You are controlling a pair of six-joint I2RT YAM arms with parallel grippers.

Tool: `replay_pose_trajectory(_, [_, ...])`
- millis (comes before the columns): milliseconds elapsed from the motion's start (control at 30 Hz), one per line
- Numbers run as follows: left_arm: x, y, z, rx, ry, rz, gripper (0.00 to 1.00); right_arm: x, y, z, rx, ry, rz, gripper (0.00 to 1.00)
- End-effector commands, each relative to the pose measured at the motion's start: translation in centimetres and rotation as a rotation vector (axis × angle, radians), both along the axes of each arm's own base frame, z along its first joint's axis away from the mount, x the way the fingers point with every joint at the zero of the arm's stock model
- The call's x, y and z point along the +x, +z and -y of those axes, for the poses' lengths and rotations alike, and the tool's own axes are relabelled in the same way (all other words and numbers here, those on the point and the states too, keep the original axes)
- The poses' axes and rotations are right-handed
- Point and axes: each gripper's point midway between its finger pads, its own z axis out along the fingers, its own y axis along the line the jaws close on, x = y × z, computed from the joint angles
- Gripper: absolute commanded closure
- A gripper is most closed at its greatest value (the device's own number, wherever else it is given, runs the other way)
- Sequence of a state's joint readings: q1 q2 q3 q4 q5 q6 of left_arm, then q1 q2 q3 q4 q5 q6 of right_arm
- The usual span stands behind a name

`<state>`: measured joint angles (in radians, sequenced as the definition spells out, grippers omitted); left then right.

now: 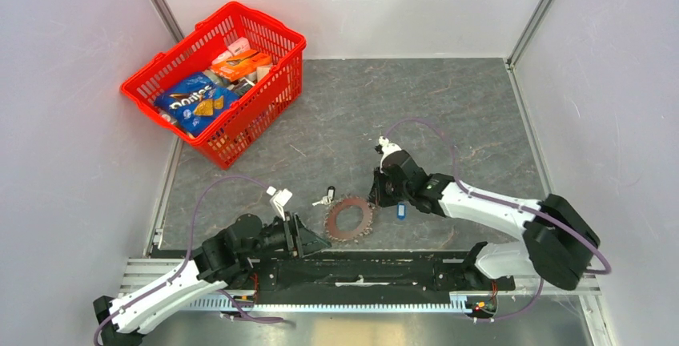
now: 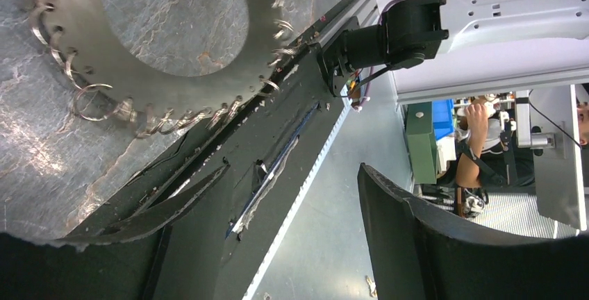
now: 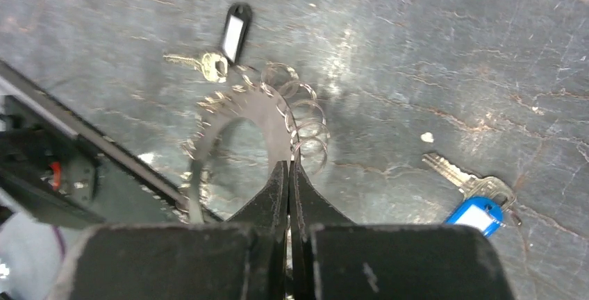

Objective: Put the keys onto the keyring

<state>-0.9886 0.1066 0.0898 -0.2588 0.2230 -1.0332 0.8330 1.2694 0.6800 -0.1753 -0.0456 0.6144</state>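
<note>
Neither key on a ring yet — right gripper clenched at the disc.

Your right gripper (image 3: pixel 288 169) has its fingers pressed flat together, tips at the ring-edged disc (image 3: pixel 253 116); whether they nip a ring (image 3: pixel 310 132) is hard to tell from this angle. Your left gripper (image 2: pixel 292 175) hangs spread wide, holding nothing, beside the disc. The black-tag key (image 3: pixel 207 65) lies at the disc's rim, perhaps touching a ring but not visibly threaded. The blue-tag key (image 3: pixel 458 175) lies apart on the table (image 3: pixel 417 36). By my judgement both keys are left to do — the threading has hardly begun.
</note>
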Motion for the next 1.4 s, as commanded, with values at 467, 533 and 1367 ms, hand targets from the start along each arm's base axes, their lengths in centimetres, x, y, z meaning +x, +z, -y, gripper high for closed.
replay_pose_trajectory(467, [2.4, 0.6, 0.2, 0.056, 0.076, 0.084, 0.27, 2.8, 3.6, 2.3, -0.066, -0.075, 0.137, 0.37])
replay_pose_trajectory(533, [2.8, 0.1, 0.4, 0.074, 0.085, 0.084, 0.27, 2.1, 4.5, 2.5, -0.060, -0.051, 0.130, 0.36])
replay_pose_trajectory(1367, [5.8, 0.9, 1.1, 0.191, 0.146, 0.180, 0.29, -2.1, 1.5, 0.6, -0.011, 0.162, -0.057, 0.39])
